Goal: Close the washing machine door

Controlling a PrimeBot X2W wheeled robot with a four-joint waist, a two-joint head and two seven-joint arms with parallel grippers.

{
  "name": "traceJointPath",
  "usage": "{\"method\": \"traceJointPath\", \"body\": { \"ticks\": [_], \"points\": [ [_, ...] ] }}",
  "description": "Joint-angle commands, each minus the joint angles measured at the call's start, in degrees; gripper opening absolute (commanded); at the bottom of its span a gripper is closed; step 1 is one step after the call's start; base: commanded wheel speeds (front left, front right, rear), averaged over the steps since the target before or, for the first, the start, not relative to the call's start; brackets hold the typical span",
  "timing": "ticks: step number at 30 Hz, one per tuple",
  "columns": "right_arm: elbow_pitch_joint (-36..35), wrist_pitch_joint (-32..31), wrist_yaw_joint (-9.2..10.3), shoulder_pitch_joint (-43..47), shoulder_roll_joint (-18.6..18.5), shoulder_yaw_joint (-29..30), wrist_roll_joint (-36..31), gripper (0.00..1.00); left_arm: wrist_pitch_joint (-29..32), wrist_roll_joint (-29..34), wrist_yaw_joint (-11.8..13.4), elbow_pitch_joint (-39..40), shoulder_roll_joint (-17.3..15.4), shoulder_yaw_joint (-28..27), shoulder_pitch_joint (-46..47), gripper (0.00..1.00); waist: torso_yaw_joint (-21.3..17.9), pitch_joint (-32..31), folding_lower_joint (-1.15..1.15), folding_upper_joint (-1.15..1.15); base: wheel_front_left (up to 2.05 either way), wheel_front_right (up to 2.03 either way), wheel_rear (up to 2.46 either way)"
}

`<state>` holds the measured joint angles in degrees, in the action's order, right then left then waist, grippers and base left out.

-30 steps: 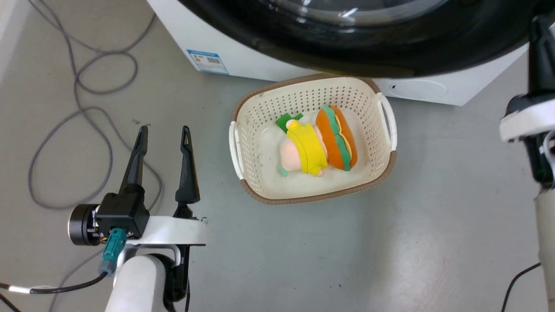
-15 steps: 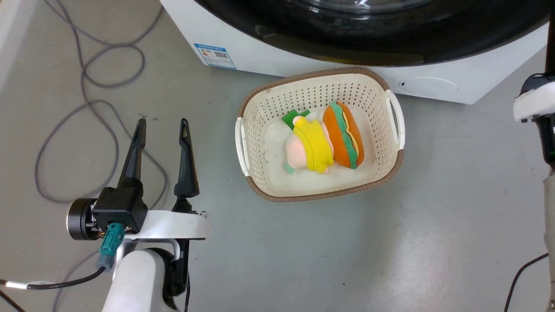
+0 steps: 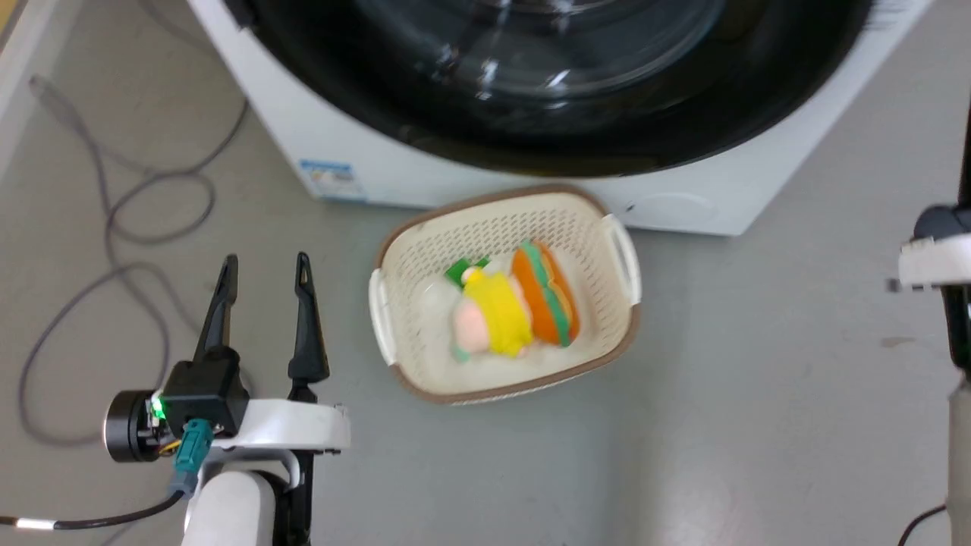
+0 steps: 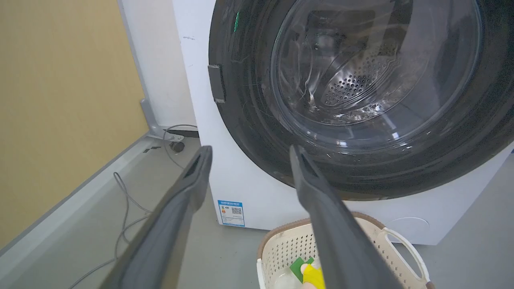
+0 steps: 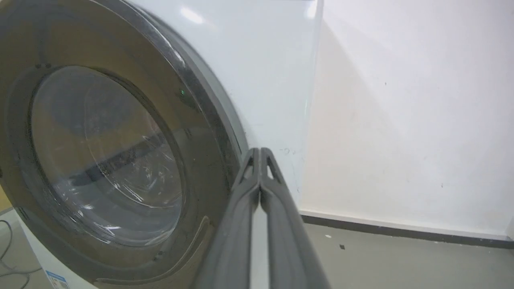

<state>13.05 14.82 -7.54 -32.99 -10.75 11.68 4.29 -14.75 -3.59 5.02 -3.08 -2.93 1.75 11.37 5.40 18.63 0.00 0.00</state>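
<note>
The washing machine door point(image 3: 546, 68) fills the top of the head view, its glossy black rim lying flat against the white front of the washing machine point(image 3: 326, 144). In the left wrist view no gap shows between rim and panel, and the steel drum point(image 4: 361, 80) is seen only through the glass bowl, so I judge the door shut or very nearly so (whether the latch has caught cannot be told from here). The right pincer point(image 5: 260, 152) has its two fingers pressed together with nothing between them. Its tips sit at the middle of its wrist view, just beside the door's outer rim on the side toward the pale wall point(image 5: 401, 120). Closed fingers make a stiff, blunt pusher, which suits shoving a door rather than grasping it; I cannot tell whether the tips touch the rim. The left pincer point(image 3: 265, 262) hangs at the lower left of the head view, fingers spread wide and empty, well apart from the door, probably parked there to keep out of the door's swing. A cream basket point(image 3: 485, 201) with plush toys point(image 3: 497, 318) sits on the floor point(image 3: 683, 455) just below the door in the frame, low enough not to block closing. If anything is left, it is a firm last press.
</note>
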Motion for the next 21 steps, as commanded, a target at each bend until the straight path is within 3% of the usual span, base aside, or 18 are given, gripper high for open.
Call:
{"method": "traceJointPath", "body": {
  "ticks": [1, 5, 6, 7, 8, 14, 21],
  "points": [
    [-0.85, 0.18, 0.05, 1.19, 0.28, 0.09, -0.42, 0.00, -0.25, 0.29, -0.08, -0.12, -0.03, -0.17, -0.54, 1.00, -2.21, -2.30, 0.00, 0.00, 0.00, 0.00, 0.00],
    [-6.55, 0.18, 0.05, 6.33, 1.70, 0.43, -0.57, 0.02, -0.25, 1.04, -0.18, -0.66, -0.05, -0.68, -2.05, 1.00, -4.18, -5.06, 0.00, 0.00, 0.00, 0.00, 0.00],
    [-7.45, 0.18, 0.05, 7.76, 2.11, 0.25, -0.57, 0.33, -0.25, 1.18, -0.16, -0.81, -0.05, -0.80, -2.50, 1.00, -4.61, -5.87, 0.00, 0.00, 0.00, 0.00, 0.00],
    [-8.26, 0.18, 0.05, 9.26, 2.25, -0.08, -0.85, 0.86, -0.25, 1.30, -0.14, -0.92, -0.05, -0.87, -2.96, 1.00, -4.90, -6.50, 0.00, 0.00, 0.00, 0.00, 0.00],
    [-9.13, 0.18, 0.05, 10.65, 2.47, -0.24, -1.21, 1.00, -0.25, 1.36, -0.14, -1.04, -0.05, -1.00, -3.39, 1.00, -5.22, -7.21, 0.00, 0.00, 0.00, 0.00, 0.00],
    [-11.24, 0.18, 0.05, 18.00, 5.58, 0.28, -0.64, 1.00, -0.25, 1.75, -0.16, -1.31, -0.20, -1.81, -6.32, 1.00, -7.01, -10.90, 0.00, 0.00, 0.00, 0.00, 0.00],
    [-8.96, 0.18, 0.05, 25.56, 7.53, -3.14, 0.69, 1.00, -0.25, 1.79, -0.35, -1.56, -0.18, -1.90, -9.02, 1.00, -8.29, -13.87, 0.00, 0.00, 0.00, 0.00, 0.00]
  ]
}}
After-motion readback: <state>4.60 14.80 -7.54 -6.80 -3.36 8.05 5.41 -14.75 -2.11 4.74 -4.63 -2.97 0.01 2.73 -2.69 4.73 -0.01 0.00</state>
